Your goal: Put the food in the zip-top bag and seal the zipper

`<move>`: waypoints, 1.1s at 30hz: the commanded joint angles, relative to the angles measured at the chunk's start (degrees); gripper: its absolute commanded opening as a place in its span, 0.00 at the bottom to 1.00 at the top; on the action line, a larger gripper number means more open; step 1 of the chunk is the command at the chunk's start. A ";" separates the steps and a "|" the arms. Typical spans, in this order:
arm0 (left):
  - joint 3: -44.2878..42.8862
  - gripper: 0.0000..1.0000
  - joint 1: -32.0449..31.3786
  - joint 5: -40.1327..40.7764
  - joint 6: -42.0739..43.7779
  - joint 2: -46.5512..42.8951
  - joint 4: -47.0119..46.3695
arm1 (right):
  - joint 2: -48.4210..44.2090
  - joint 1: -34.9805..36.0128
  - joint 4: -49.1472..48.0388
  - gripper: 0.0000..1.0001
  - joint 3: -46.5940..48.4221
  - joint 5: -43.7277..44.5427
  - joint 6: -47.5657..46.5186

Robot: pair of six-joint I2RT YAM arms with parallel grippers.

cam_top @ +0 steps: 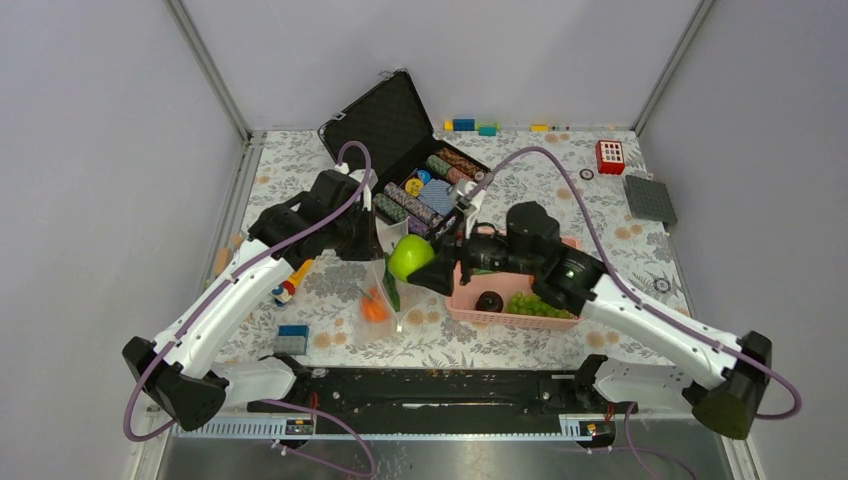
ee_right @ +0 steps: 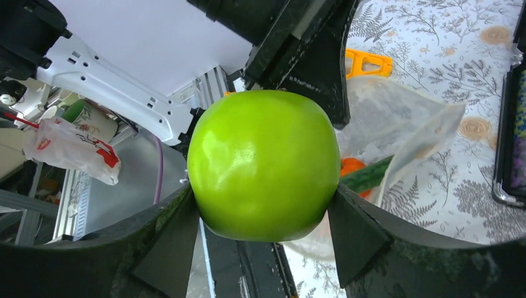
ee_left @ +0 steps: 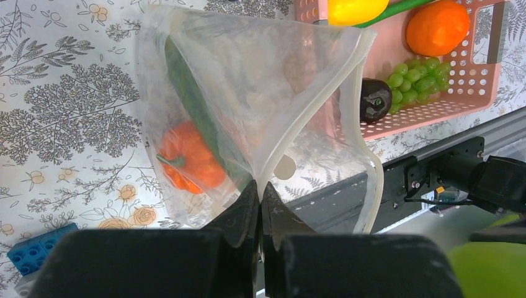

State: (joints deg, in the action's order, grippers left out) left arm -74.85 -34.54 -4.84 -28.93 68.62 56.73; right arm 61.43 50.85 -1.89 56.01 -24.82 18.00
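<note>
The zip-top bag (cam_top: pixel 385 290) hangs open from my left gripper (ee_left: pixel 260 186), which is shut on its mouth edge by the zipper (ee_left: pixel 310 118). Inside the bag lie an orange pumpkin (ee_left: pixel 189 158) and a long green pod (ee_left: pixel 192 105). My right gripper (ee_right: pixel 263 192) is shut on a green apple (ee_right: pixel 263 164), held just right of and above the bag's mouth (cam_top: pixel 408 257). The pink basket (ee_left: pixel 477 74) right of the bag holds green grapes (ee_left: pixel 415 81), a dark round fruit (ee_left: pixel 374 99), a plump yellow fruit (ee_left: pixel 356 9) and an orange fruit (ee_left: pixel 437 28).
An open black case (cam_top: pixel 400 130) with poker-chip rolls stands behind the bag. A blue brick (cam_top: pixel 292 335) and a small toy (cam_top: pixel 285 290) lie to the left. A red block (cam_top: pixel 610 157) and a grey plate (cam_top: pixel 650 198) lie far right. A black rail (cam_top: pixel 430 385) runs along the near edge.
</note>
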 commanded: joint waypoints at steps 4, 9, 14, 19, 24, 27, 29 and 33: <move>0.15 0.00 0.27 -2.10 0.68 -1.18 -2.99 | 9.46 2.66 1.42 0.56 6.92 2.30 -2.47; 0.16 0.00 0.32 -2.97 0.86 -1.32 -3.09 | 14.17 3.29 9.87 0.57 10.03 12.32 -1.53; 0.14 0.00 0.27 -3.15 1.03 -1.55 -3.12 | 15.28 3.30 14.54 0.59 10.12 23.82 0.56; 0.32 0.00 0.27 -4.20 1.33 -1.65 -3.55 | 16.63 3.33 18.07 0.65 12.04 29.17 2.28; 0.60 0.00 0.31 -5.41 1.33 -1.65 -3.99 | 19.04 3.83 20.37 0.71 15.77 29.45 3.00; 0.51 0.00 0.32 -5.43 1.33 -1.66 -4.08 | 20.55 4.94 20.53 0.74 17.70 29.18 2.75; 0.64 0.00 0.27 -5.25 1.20 -1.76 -4.24 | 21.68 5.58 21.59 0.75 19.00 29.51 2.58; 0.68 0.00 0.31 -4.30 1.07 -2.00 -4.37 | 23.48 6.53 24.04 0.79 20.92 30.04 1.98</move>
State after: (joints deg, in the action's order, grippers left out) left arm -74.39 -34.54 -8.60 -28.36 68.53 55.13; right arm 83.57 56.23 19.53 73.36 3.51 20.29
